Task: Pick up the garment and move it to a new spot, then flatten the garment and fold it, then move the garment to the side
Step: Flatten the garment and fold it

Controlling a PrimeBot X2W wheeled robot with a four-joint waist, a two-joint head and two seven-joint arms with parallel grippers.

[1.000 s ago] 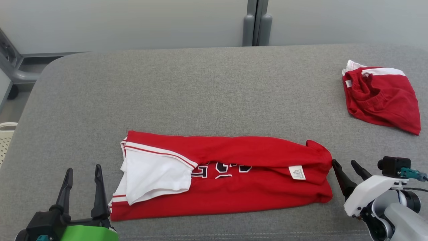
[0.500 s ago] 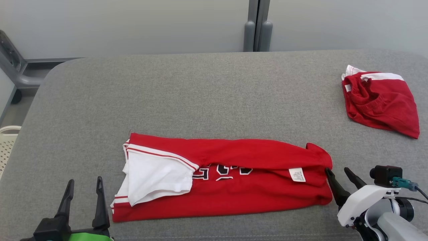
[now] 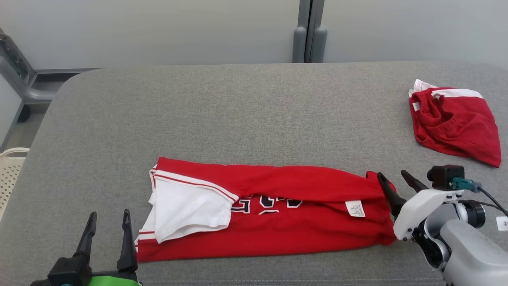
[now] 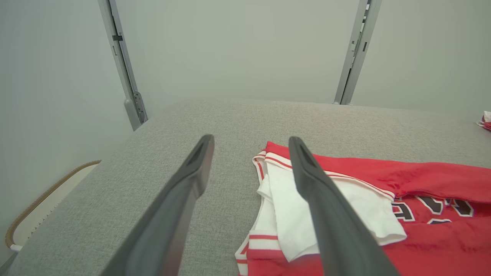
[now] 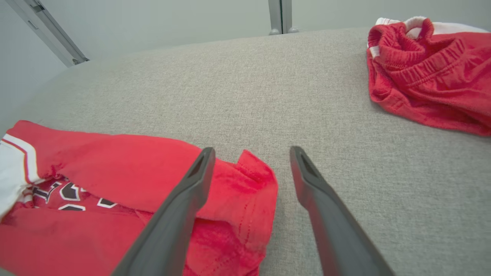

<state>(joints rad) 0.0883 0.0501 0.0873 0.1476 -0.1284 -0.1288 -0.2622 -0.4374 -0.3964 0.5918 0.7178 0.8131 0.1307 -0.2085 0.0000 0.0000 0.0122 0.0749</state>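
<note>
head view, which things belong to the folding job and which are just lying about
Job: red jersey, left gripper, right gripper, both open.
Lying about: crumpled red shorts at the far right, pale basket at the left.

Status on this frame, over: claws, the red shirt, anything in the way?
Left claw open, empty, beside the sleeve end. Right claw open, at the opposite end's corner. Red shirt folded lengthwise, lying flat. Second red garment far right, clear.
</note>
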